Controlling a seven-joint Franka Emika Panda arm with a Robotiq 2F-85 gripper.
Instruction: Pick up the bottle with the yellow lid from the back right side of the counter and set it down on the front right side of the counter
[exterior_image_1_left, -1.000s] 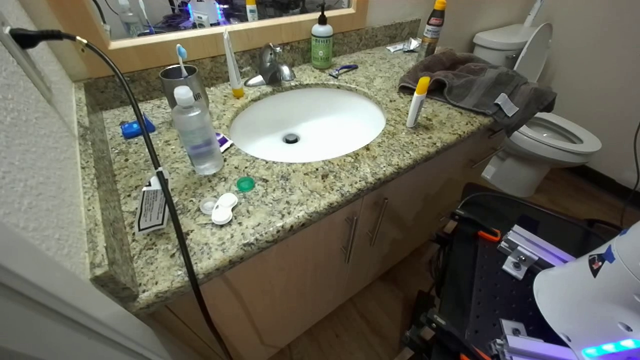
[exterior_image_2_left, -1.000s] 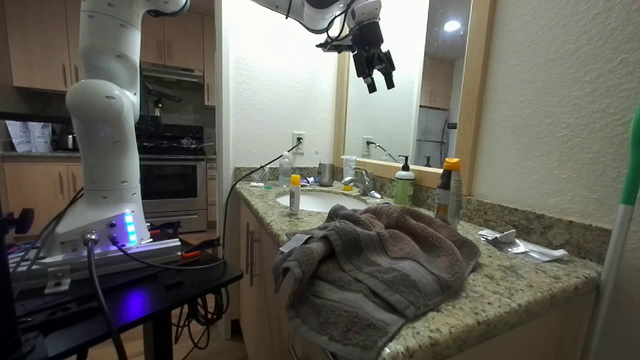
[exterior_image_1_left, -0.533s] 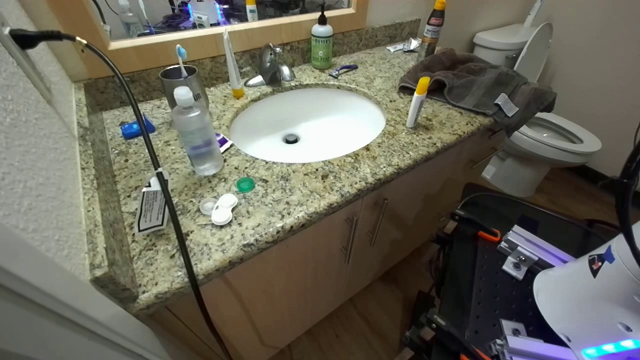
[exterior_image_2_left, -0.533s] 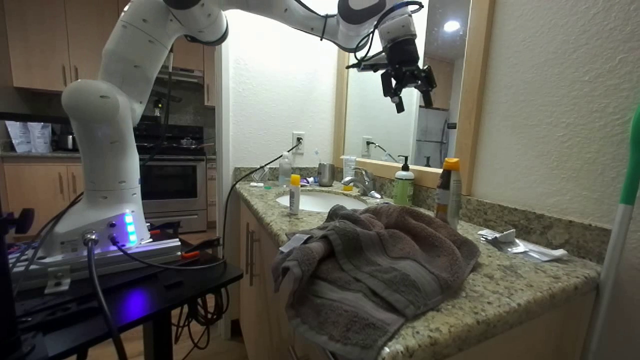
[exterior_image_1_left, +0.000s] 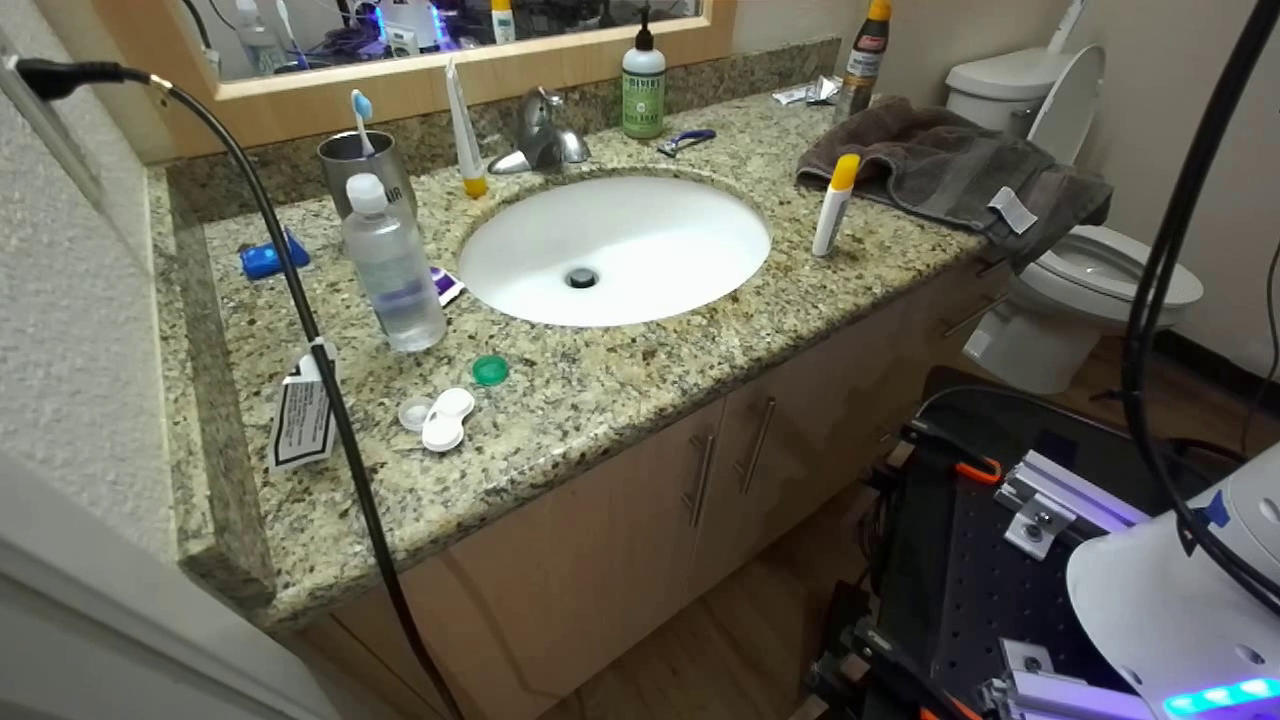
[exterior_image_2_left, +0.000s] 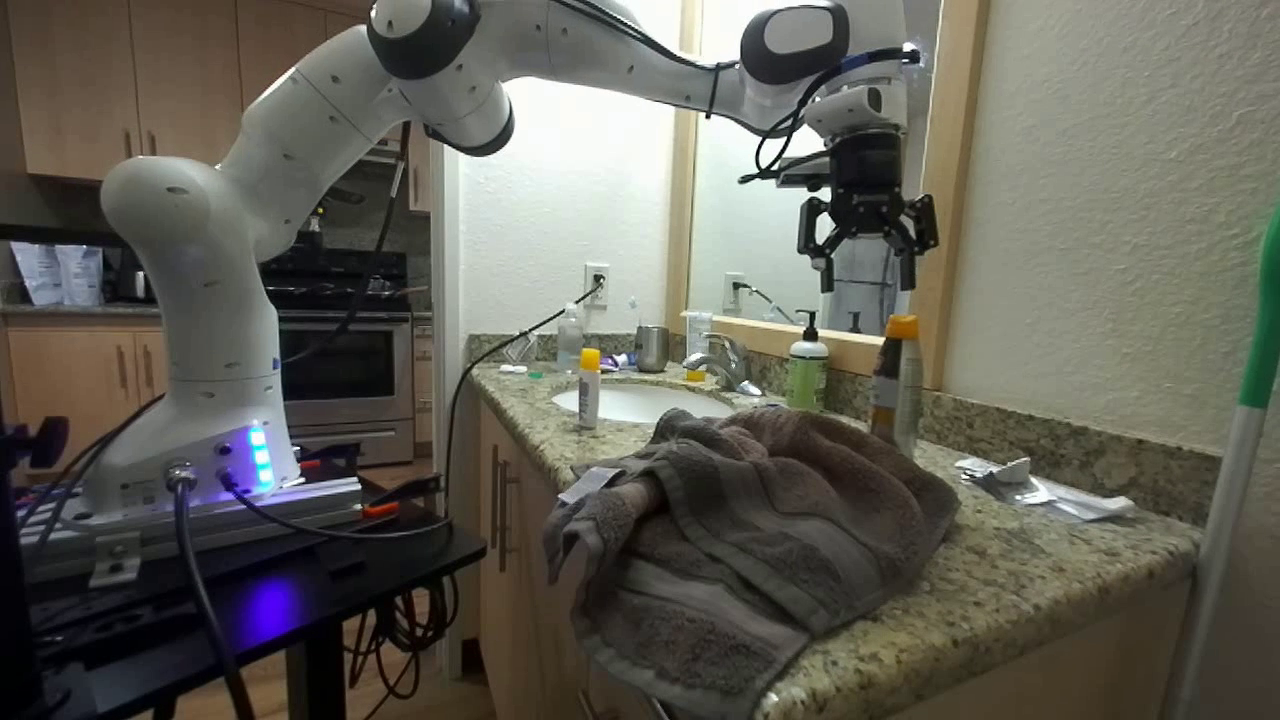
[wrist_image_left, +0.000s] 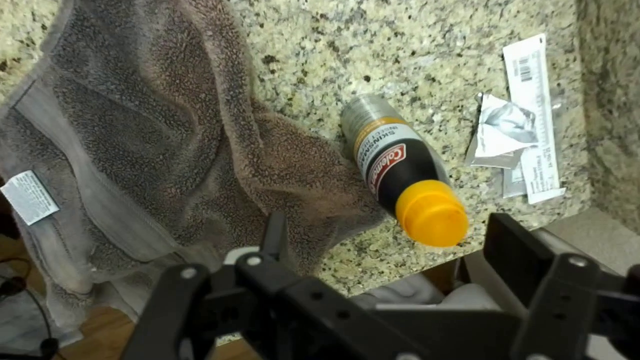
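Pincer gapes above the bottle, which stands upright, yellow lid uppermost.

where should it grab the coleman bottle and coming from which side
Probably best from straight above, jaws closing across the upper body just below the yellow lid. The Coleman insect repellent bottle stands upright, its lid in the open, and the gripper points down with its jaws apart. The towel is heaped beside the lower part, so gripping low may snag cloth.
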